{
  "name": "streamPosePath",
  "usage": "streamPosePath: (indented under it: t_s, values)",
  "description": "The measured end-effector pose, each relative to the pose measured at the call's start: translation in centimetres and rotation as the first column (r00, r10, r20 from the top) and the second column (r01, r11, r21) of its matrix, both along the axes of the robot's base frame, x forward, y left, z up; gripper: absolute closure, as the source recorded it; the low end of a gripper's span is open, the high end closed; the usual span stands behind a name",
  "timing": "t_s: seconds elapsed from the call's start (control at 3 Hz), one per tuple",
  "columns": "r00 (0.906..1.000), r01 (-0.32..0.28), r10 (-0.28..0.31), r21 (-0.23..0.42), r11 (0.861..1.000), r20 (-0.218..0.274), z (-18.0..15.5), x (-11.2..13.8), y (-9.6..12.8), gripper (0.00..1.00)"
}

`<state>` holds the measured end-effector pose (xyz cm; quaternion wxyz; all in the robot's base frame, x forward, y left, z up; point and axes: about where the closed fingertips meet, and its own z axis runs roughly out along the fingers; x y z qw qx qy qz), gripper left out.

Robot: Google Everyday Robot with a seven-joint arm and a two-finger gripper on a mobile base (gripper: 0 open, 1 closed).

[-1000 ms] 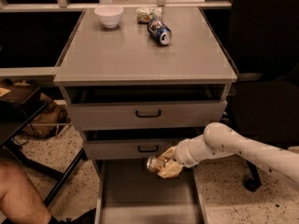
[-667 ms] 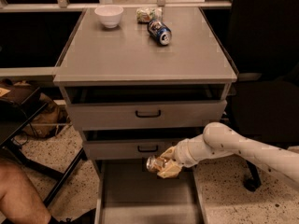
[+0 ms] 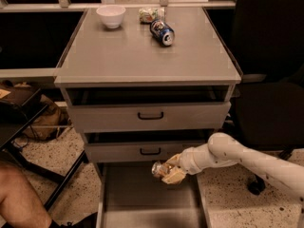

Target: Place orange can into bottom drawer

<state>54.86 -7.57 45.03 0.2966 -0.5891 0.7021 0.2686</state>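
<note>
The orange can point(image 3: 159, 169) is held on its side in my gripper point(image 3: 170, 170), which is shut on it. The white arm reaches in from the right. The can hangs just above the back part of the bottom drawer point(image 3: 142, 198), which is pulled open, a shallow grey tray with a flat floor. The can is below the front of the middle drawer.
The cabinet top point(image 3: 142, 51) carries a white bowl point(image 3: 110, 15), a dark blue can point(image 3: 162, 32) on its side and a pale green packet point(image 3: 149, 14). Two black-handled drawers point(image 3: 150, 115) are above. A black chair point(image 3: 270, 80) stands right; a person's leg point(image 3: 19, 198) is lower left.
</note>
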Motion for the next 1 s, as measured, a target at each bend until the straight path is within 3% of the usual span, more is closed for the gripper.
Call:
streamPosePath:
  t_s: [0.33,0.67,1.0]
  values:
    - [0.9961,0.088,-0.088,-0.002,0.996,-0.004,-6.4,-0.8,-1.4,1.00]
    - [0.9719,0.233,-0.234,0.032,0.972,0.025,-11.6,-1.1,-2.5,1.00]
    - [0.9313,0.360,-0.361,0.024,0.932,0.048,-14.9,-1.7,-4.0,1.00]
